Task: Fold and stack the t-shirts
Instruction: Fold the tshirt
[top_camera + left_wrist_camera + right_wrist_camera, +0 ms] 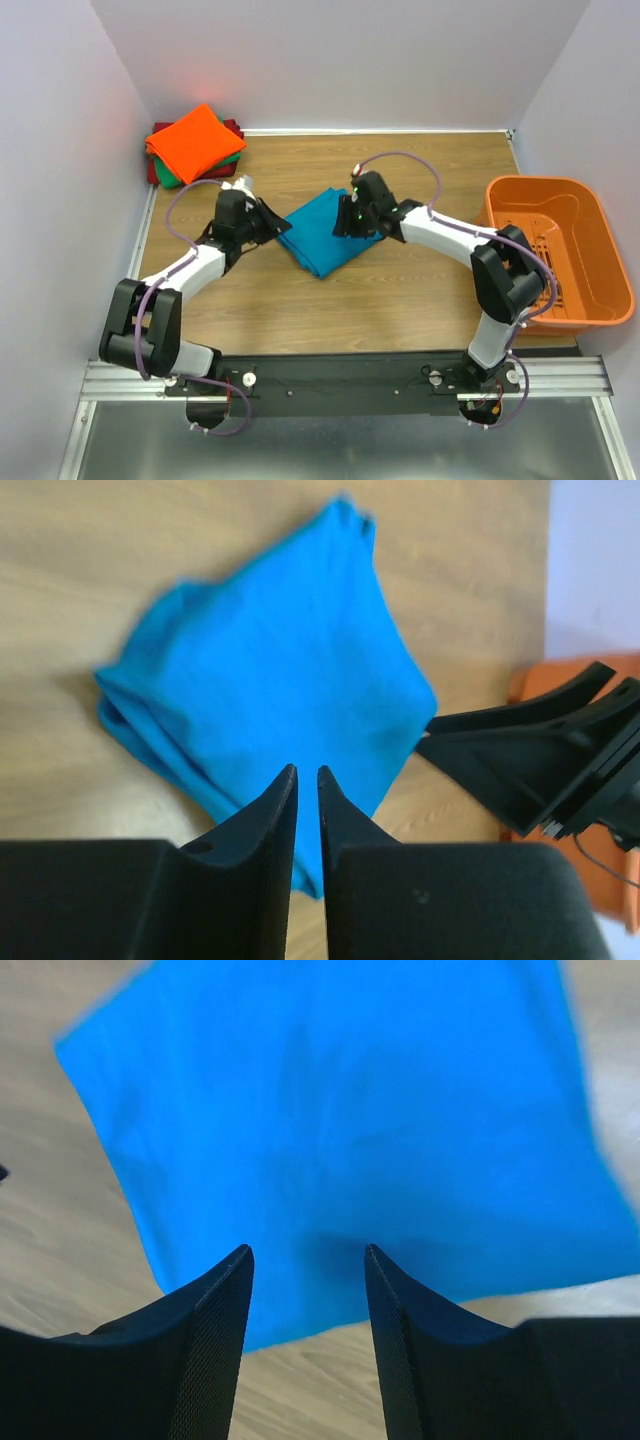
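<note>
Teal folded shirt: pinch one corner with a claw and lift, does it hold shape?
Probably not: the teal shirt is thin cloth with loose stacked layers showing at one edge, so it would likely droop and unfold. Lying so flat, it looks light. Pushed, it may bunch rather than slide.

A robotics lab test cell: plain white panels [350,60] wall in a wood-grain tabletop [400,300] far, left and right. A slotted aluminium rail [570,375] along its near edge carries two bolted black-and-white robot arms [440,235].
</note>
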{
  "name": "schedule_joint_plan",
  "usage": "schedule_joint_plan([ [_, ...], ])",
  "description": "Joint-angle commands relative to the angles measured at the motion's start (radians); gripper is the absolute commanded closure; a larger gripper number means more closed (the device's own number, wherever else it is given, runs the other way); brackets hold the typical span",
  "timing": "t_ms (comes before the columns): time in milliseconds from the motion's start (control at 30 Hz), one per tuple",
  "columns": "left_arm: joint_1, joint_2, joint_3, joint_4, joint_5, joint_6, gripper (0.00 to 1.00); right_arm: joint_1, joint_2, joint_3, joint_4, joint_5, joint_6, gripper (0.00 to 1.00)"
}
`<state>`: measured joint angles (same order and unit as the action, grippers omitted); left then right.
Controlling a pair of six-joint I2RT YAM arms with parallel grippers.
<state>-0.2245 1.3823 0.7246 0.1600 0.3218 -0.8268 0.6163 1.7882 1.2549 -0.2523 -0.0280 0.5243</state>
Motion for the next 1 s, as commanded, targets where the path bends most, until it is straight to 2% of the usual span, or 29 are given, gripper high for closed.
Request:
schedule_joint_plan([
  [0, -0.073, 0.07, -0.051, 0.076, -0.027, -0.035, 0.85, 0.057, 0.036, -0.064, 0.068, -0.012, 0.026, 0.46],
  [100, -0.107, 0.145, -0.066, 0.116, -0.015, -0.044, 0.89, 0.077, 0.075, -0.086, 0.073, 0.008, 0.049, 0.47],
  [333, -0.104, 0.264, -0.14, 0.228, 0.011, -0.097, 0.91, 0.102, 0.079, -0.181, 0.104, 0.011, 0.135, 0.47],
  [567, -0.056, 0.284, 0.016, 0.116, 0.02, -0.009, 0.9, 0.163, 0.04, -0.225, 0.182, -0.036, 0.276, 0.47],
  [700, -0.024, 0.264, 0.101, 0.044, 0.04, 0.032, 0.86, 0.166, -0.016, -0.242, 0.222, -0.049, 0.309, 0.46],
  [833, -0.018, 0.192, 0.147, -0.052, 0.03, 0.1, 0.73, 0.143, -0.102, -0.247, 0.206, -0.064, 0.276, 0.44],
  [900, -0.018, 0.133, 0.136, -0.071, 0.02, 0.115, 0.56, 0.134, -0.176, -0.25, 0.202, -0.055, 0.269, 0.43],
  [967, -0.019, 0.089, 0.105, -0.076, 0.017, 0.121, 0.46, 0.123, -0.217, -0.239, 0.168, -0.043, 0.246, 0.42],
])
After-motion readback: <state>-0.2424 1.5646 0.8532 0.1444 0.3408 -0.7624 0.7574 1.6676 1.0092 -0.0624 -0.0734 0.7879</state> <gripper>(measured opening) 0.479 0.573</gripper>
